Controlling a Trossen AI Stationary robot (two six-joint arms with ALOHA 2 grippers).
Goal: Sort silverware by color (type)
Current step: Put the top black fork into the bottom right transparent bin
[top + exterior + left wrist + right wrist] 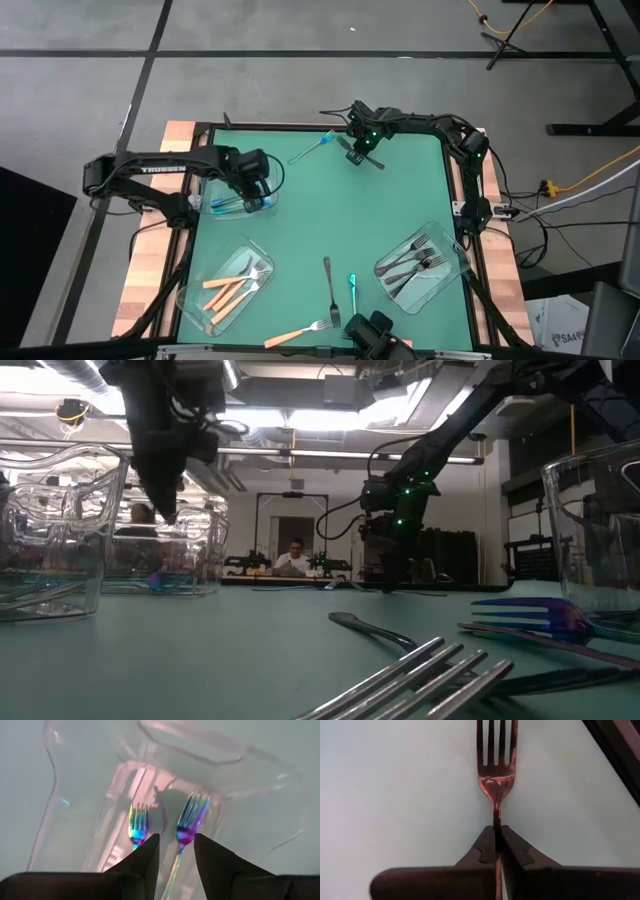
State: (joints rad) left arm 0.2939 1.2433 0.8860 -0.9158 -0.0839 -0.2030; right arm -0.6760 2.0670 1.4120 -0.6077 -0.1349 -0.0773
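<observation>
Step in hand: pickup. The right gripper (496, 836), at the upper middle of the high view, has its jaws clamped on the neck of a dark fork (496, 755) lying on the mat; we judge the next move is a lift and carry to the right tray (452, 243). The left gripper (176, 851) hovers, jaws apart, over the left tray (270, 203) holding two blue forks (137, 822).

Count, high view: right tray, about three dark forks; lower-left tray (192, 298), about four orange; loose on the mat, five.
</observation>
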